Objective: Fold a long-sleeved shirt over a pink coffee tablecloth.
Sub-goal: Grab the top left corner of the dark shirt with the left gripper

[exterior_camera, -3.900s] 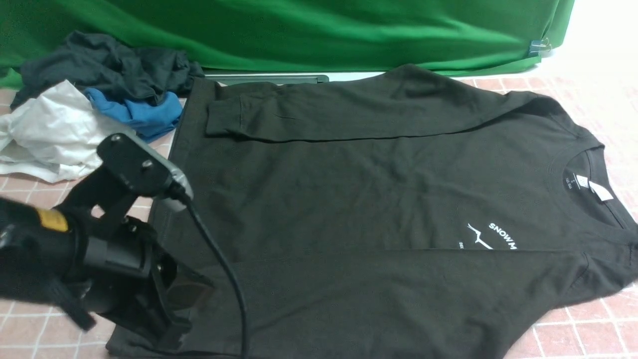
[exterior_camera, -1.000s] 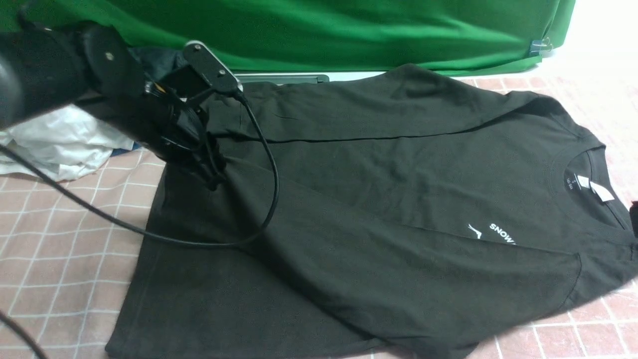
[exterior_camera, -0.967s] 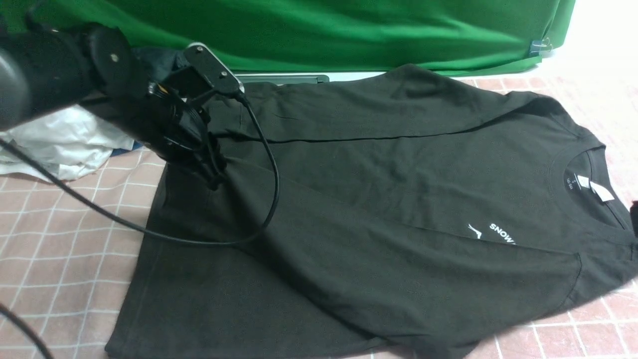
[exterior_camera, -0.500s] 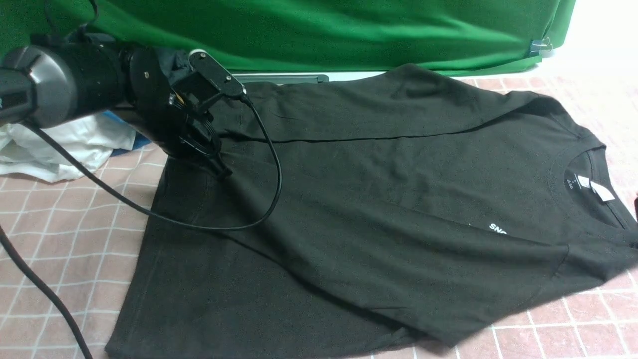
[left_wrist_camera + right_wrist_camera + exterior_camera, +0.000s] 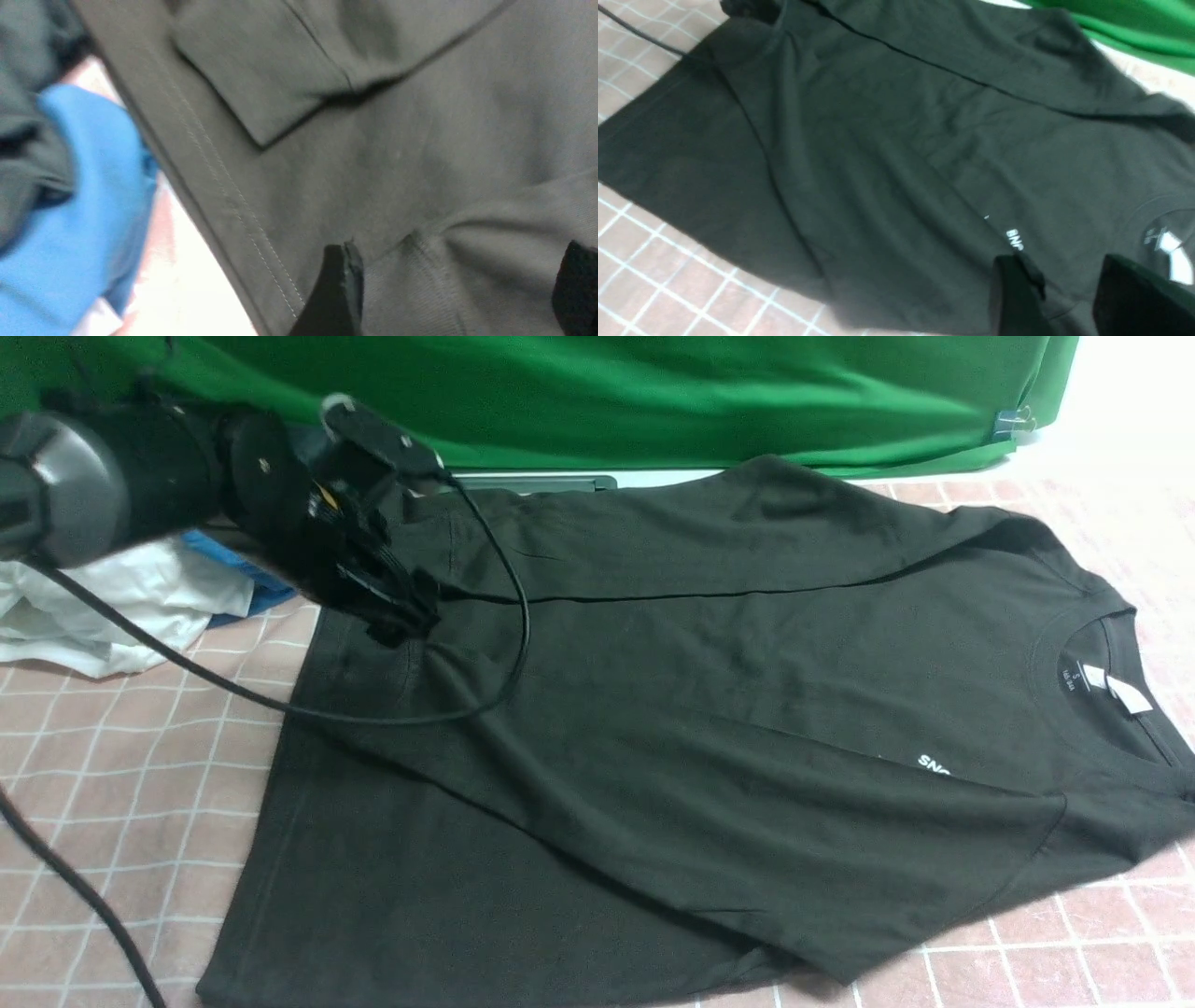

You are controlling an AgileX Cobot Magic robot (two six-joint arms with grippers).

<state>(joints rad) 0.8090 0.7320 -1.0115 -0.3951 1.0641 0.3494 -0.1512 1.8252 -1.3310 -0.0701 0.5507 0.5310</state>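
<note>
The black long-sleeved shirt lies flat on the pink coffee tablecloth, collar and white label to the right. Both sleeves are folded across its body. My left gripper hovers at the shirt's far-left part, just above the near sleeve's ribbed cuff. In the left wrist view the gripper stands wide open, the cuff lying loose below it and the other cuff beyond. My right gripper is outside the front view; its wrist view shows it open above the shirt near the chest print.
A pile of white and blue garments sits at the far left beside the shirt's hem. The green cloth hangs along the back. The left arm's black cable drapes over the shirt and tablecloth.
My left gripper carried the near sleeve diagonally up across the shirt, then opened and let the cuff drop. It has moved slightly away. The sleeve now rests on the body.
</note>
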